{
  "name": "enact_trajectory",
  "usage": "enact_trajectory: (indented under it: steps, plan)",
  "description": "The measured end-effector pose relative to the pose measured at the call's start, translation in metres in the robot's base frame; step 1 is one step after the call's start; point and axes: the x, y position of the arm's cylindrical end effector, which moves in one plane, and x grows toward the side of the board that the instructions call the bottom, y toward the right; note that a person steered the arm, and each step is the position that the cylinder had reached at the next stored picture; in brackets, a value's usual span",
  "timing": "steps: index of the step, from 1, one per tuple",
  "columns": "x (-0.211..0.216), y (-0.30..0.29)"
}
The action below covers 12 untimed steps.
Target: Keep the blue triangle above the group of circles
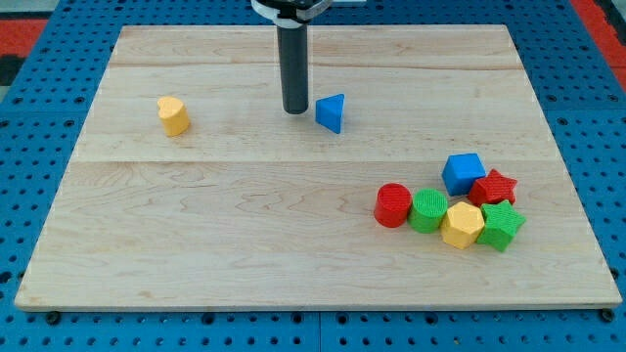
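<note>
A: Camera view, the only one. The rod's tip (295, 110) sits just beside the blue triangle (332, 112), on its left side, near the top edge of the wooden board (147, 264) and about midway across. I can't say whether they touch; a thin gap seems to show.

B: Fingers?

A: None on this rig. It ends in a plain rod, so there is nothing to spread or pinch. It only pushes.

B: And the circles?

A: Red cylinder (393, 205) and green cylinder (428, 210), side by side near the bottom right corner. Packed against them are a yellow hexagonal block (462, 225), a green star-like block (502, 226), a red star-like block (494, 187) and a blue cube (462, 173). A second yellow block (173, 115) stands alone toward the left edge, well apart from everything.

B: Risks?

A: My judgement: the triangle is already higher on the board than the circles, though left of them. With the tip on its left, a push sends it rightward; an off-centre contact on a sloped face could spin it or let it slip past the rod. Drive it too far down and it runs into the blue cube and scatters the cluster, circles included.
</note>
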Motion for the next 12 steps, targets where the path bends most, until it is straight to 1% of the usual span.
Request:
enact_trajectory:
  steps: [3,4,5,6,7,8,9,10,11,12]
  plan:
    - [0.052,-0.082]
    - [0.063,-0.091]
    - [0.006,-0.114]
    - [-0.005,-0.128]
    - [-0.007,-0.042]
    - [-0.009,0.004]
    - [-0.008,0.007]
    - [0.001,0.045]
    - [0.026,0.079]
    - [0.047,0.092]
